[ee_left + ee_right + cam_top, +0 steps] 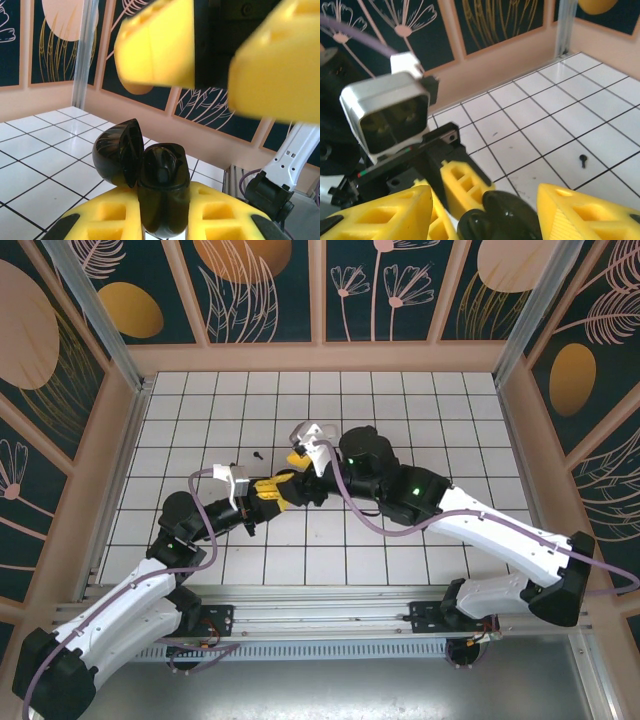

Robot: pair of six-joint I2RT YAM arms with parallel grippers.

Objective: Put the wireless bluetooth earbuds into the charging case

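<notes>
My left gripper (162, 222) is shut on the black charging case (162, 192), holding it upright between its yellow fingers. The case's lid (119, 157) is swung open to the left. Something dark sits in the case's well; I cannot tell whether it is an earbud. My right gripper (485, 202) hangs open just above the case (507, 220), with one yellow finger (160, 45) on each side and nothing between them. One small black earbud (583, 160) lies loose on the white tiles, also seen from above as a black earbud (258, 454) behind the left gripper (278, 490).
White tiled floor (420, 410) is boxed in by pink-framed patterned walls. The two arms meet at mid-floor, the right gripper (297, 462) right beside the left one. The left wrist's camera housing (390, 117) stands close to the right fingers.
</notes>
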